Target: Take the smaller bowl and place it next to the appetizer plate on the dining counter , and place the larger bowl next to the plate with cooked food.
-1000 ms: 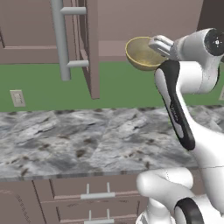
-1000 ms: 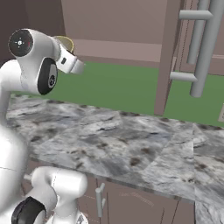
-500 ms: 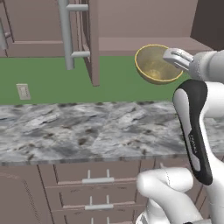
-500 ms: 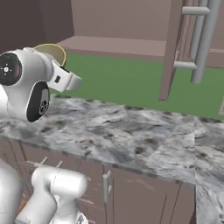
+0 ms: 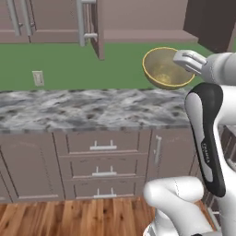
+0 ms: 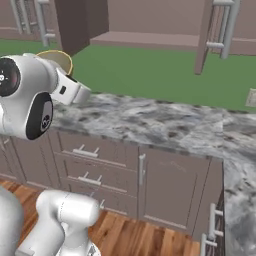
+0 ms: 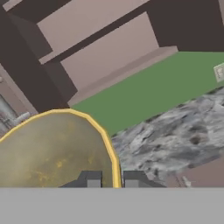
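Above the grey-white marbled stone surface with brown drawers beneath, the white arm's hand is clamped on the rim of the small plain olive-tan bowl, one finger inside the wall and one outside, the bowl carried in mid-air, tilted so its opening faces the left base camera. Judged from this, the step in hand is transport to the dining counter; it is best done by holding the pinch firm, swinging slowly, and levelling the bowl before setting it down. Its inside is yellowish and mottled, its lip a brighter yellow, unpatterned and apparently empty.
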Robot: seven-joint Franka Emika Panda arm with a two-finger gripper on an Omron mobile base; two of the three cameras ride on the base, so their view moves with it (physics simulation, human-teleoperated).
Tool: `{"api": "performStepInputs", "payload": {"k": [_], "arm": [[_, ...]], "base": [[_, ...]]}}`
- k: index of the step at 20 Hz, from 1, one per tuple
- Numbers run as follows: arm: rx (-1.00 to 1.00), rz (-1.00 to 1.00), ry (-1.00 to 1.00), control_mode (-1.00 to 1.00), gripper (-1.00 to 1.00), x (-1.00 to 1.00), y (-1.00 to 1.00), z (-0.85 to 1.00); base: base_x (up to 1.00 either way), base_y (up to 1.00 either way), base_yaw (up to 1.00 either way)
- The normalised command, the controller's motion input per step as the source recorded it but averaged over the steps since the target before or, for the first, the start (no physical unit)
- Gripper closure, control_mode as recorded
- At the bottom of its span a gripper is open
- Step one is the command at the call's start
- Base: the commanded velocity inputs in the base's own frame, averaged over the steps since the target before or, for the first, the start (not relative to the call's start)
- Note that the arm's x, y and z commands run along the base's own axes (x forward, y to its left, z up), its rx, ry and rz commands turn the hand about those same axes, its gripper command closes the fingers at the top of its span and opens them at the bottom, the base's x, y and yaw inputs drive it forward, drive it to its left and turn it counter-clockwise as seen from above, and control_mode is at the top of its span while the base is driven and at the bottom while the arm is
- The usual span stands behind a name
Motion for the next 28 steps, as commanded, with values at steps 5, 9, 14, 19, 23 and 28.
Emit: {"api": "performStepInputs", "payload": {"k": [5, 9, 14, 19, 23, 28], "arm": [[0.0, 0.0, 0.0, 1.0, 1.0, 0.0, 0.0, 0.0], [0.0, 0.0, 0.0, 1.0, 1.0, 0.0, 0.0, 0.0], [0.0, 0.0, 0.0, 1.0, 1.0, 0.0, 0.0, 0.0], [0.0, 0.0, 0.0, 1.0, 1.0, 0.0, 0.0, 0.0], [0.0, 0.0, 0.0, 1.0, 1.0, 0.0, 0.0, 0.0], [0.0, 0.0, 0.0, 1.0, 1.0, 0.0, 0.0, 0.0]], "base": [[-1.0, 0.29, 0.0], [-1.0, 0.38, 0.0], [-1.0, 0.42, 0.0], [-1.0, 0.5, 0.0], [-1.0, 0.49, 0.0], [-1.0, 0.48, 0.0]]}}
